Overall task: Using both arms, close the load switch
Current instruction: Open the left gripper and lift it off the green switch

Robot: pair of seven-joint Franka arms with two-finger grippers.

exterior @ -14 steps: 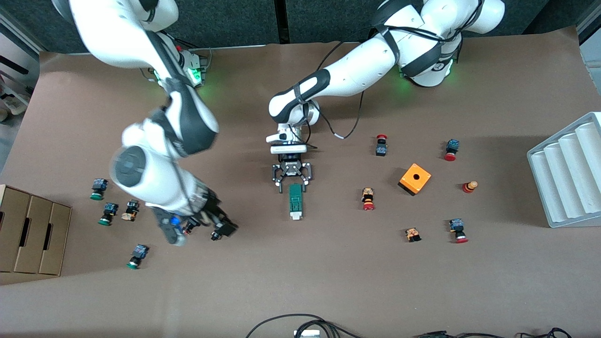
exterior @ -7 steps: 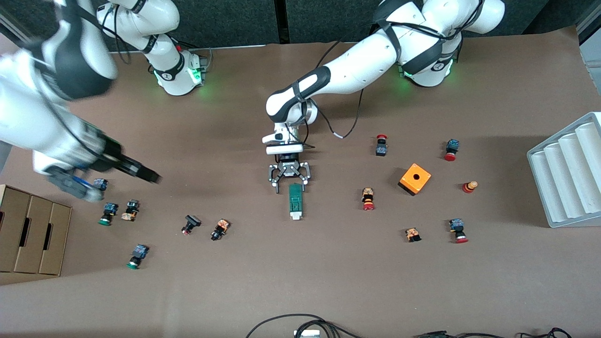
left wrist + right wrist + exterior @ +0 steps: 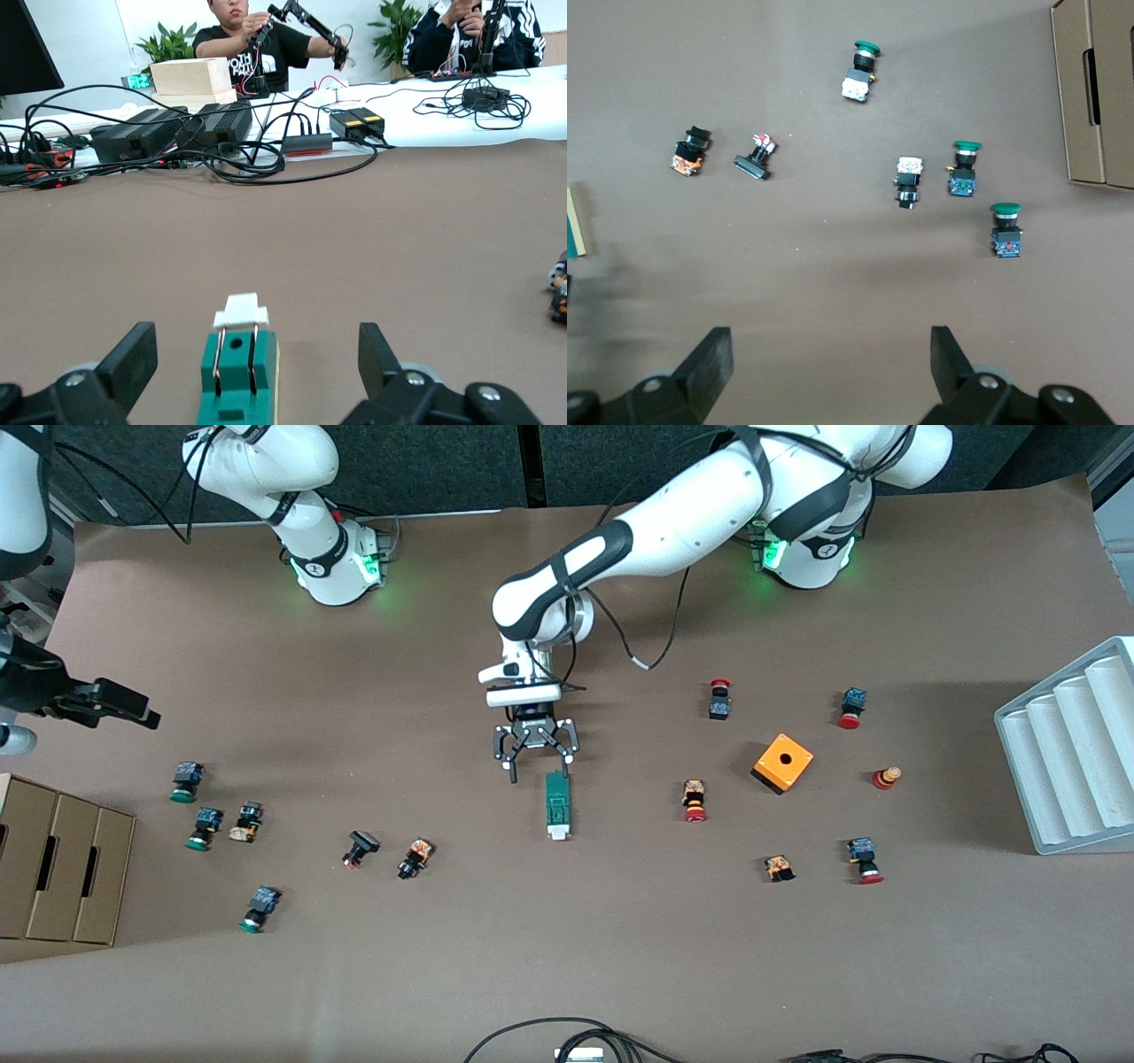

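At the frame's centre the narrow dark-green load switch with a white tab (image 3: 556, 804) lies flat and ungripped, so closing looks unstarted: the left gripper (image 3: 536, 757) hovers wide open, empty, just above it, the right gripper (image 3: 146, 716) open, empty, at the frame's left edge.

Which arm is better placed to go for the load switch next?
Left, probably. The left gripper hangs open right by the load switch, which shows between its fingers in its wrist view. The right gripper is open, up near the cardboard box.

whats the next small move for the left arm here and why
Probably ease the left end effector up and back so its open fingers move clear of the load switch. It hangs just short of the switch's end, touching nothing, while the right end effector waits, open, near the right arm's table end.
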